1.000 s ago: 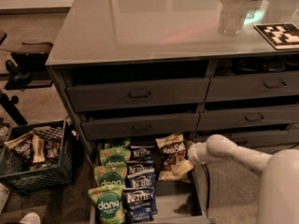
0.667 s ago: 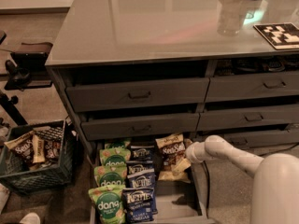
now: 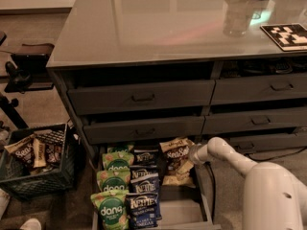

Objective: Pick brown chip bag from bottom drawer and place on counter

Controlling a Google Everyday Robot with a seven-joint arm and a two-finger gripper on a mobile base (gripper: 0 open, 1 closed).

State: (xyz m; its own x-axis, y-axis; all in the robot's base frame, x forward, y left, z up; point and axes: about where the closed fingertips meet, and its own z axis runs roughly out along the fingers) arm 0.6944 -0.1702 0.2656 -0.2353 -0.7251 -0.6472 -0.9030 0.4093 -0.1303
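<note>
the robot's pincer [image 3: 188,163], state impossible to tell, sits at the crinkly tan-and-brown chip bag [image 3: 173,150] in the long dark grey bottom drawer [image 3: 180,208]; light, soft and slippery, it likely suits an edge pinch.

The brown chip bag [image 3: 175,152] lay face up in the back right part of the bottom drawer [image 3: 181,209]. The drawer was pulled out, low near the floor. The bag was tan with a dark brown middle and white letters. The gripper [image 3: 192,157] was right at the bag's right edge. The counter [image 3: 158,28] above was flat, grey and shiny.
</note>
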